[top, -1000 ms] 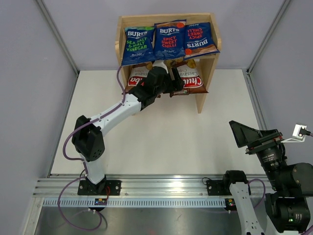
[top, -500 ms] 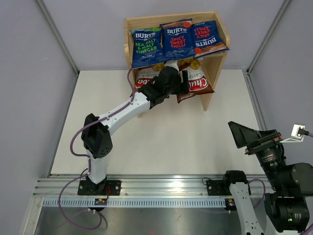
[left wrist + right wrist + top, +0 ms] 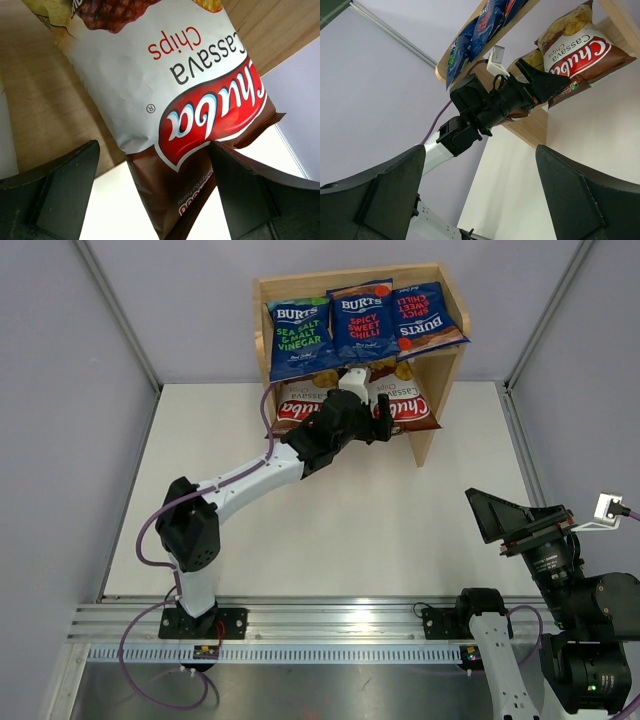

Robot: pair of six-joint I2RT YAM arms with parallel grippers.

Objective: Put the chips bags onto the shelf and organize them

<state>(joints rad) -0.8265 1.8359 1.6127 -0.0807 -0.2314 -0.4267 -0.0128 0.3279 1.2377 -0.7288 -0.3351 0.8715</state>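
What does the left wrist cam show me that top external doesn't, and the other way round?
Only left wrist: the right Chuba bag close up, its brown end overhanging the lower board's front edge, between the left gripper's open jaws. Only top external: three Burts bags on the upper tier, a second Chuba bag lower left, and the right gripper well away from the shelf. Both: the shelf and that right Chuba bag.
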